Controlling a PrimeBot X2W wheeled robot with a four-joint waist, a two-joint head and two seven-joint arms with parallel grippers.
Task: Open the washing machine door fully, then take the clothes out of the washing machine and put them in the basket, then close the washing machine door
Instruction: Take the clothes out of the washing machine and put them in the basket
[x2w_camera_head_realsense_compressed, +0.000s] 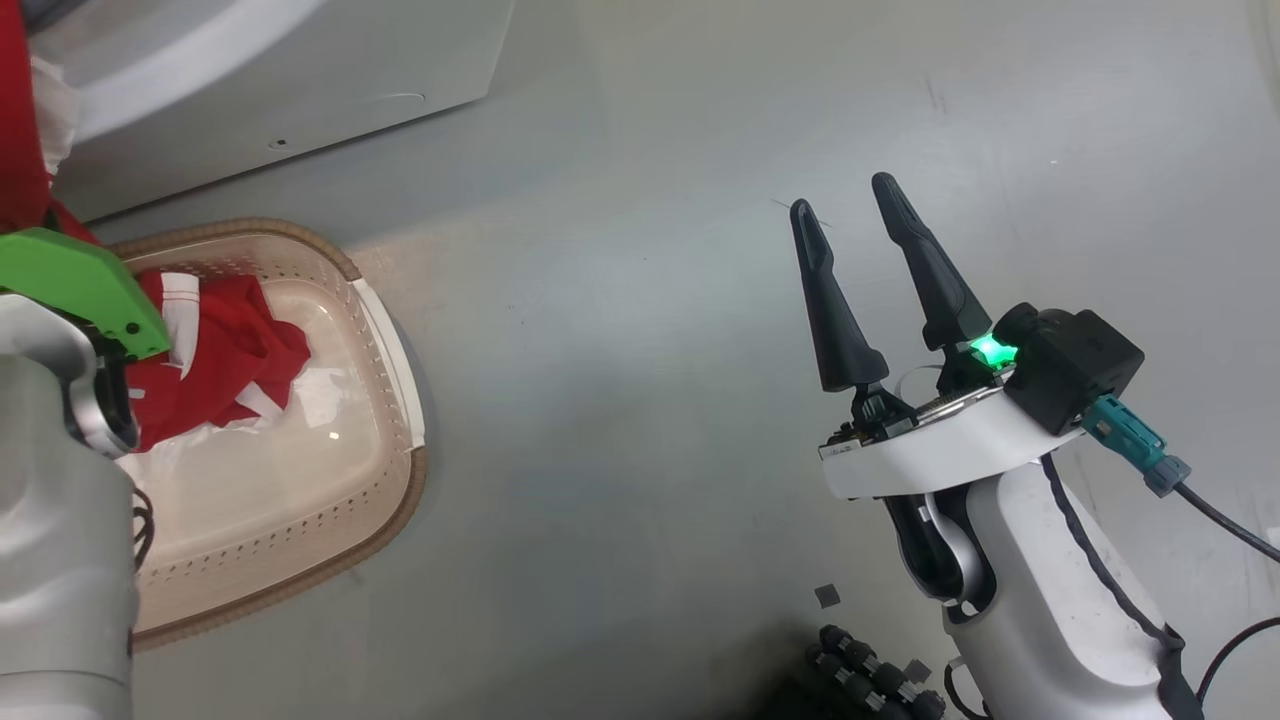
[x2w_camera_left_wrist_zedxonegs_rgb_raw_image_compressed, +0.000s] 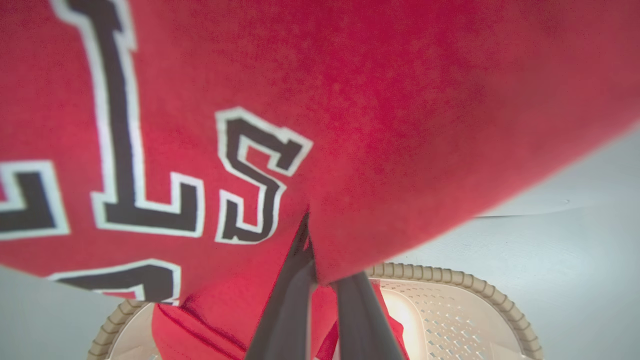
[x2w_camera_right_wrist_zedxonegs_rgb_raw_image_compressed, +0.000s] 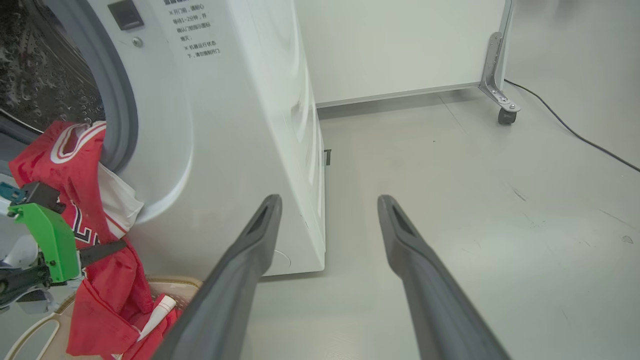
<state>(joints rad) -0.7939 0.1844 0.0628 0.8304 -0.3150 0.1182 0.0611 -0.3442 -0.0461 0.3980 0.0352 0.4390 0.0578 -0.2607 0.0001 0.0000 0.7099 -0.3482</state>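
Floor: we record a smooth pale grey surface (x2w_camera_head_realsense_compressed: 640, 300) — matt and seamless, running back to the partition.
Marks: we note faint dark scuffs (x2w_camera_right_wrist_zedxonegs_rgb_raw_image_compressed: 517, 194) and a few specks scattered across it.
Partition: we list a white panel (x2w_camera_right_wrist_zedxonegs_rgb_raw_image_compressed: 400, 45) standing upright at the back, with a grey strip along its foot.
Bracket: a metal angle bracket (x2w_camera_right_wrist_zedxonegs_rgb_raw_image_compressed: 492, 65) at the panel's right edge, ending in a small black caster (x2w_camera_right_wrist_zedxonegs_rgb_raw_image_compressed: 506, 116) on the floor.
Cable: a thin black cable (x2w_camera_right_wrist_zedxonegs_rgb_raw_image_compressed: 575, 132) lying on the floor, running from beside the caster to the right edge.
Debris: two small dark square pieces (x2w_camera_head_realsense_compressed: 826, 596).
Light: soft and even — we see a mild sheen on the floor.
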